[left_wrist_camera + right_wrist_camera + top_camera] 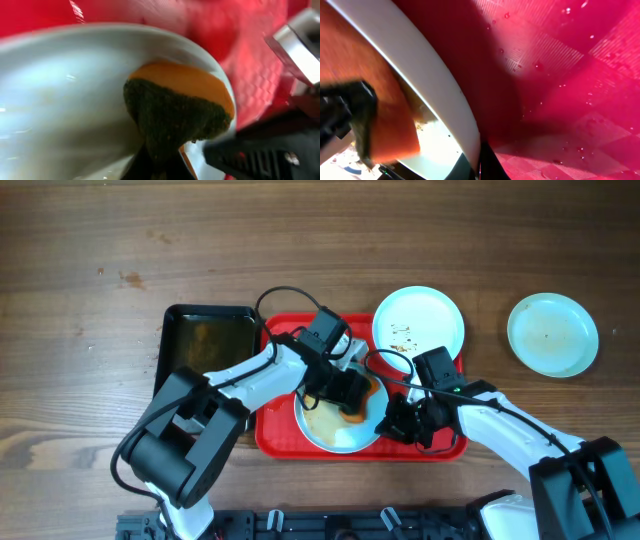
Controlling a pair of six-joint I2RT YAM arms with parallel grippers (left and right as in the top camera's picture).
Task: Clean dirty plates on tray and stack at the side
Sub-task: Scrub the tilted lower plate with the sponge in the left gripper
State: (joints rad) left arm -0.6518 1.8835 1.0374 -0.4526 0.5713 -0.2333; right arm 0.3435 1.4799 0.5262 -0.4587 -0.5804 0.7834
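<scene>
Apparently left tool (350, 398), angled down, presses sponge (175, 112) onto plate (65, 100).

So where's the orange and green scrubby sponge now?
In the overhead view the sponge sits mid-table on the round pale mint plate at the near side of the red plastic tray, pinched by the left gripper.

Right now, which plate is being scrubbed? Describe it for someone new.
Start at the red tray mid-table. The plate lies at its robot-side edge. Only it has an orange-and-green sponge pressed on it; the speckled plate behind it does not.
</scene>
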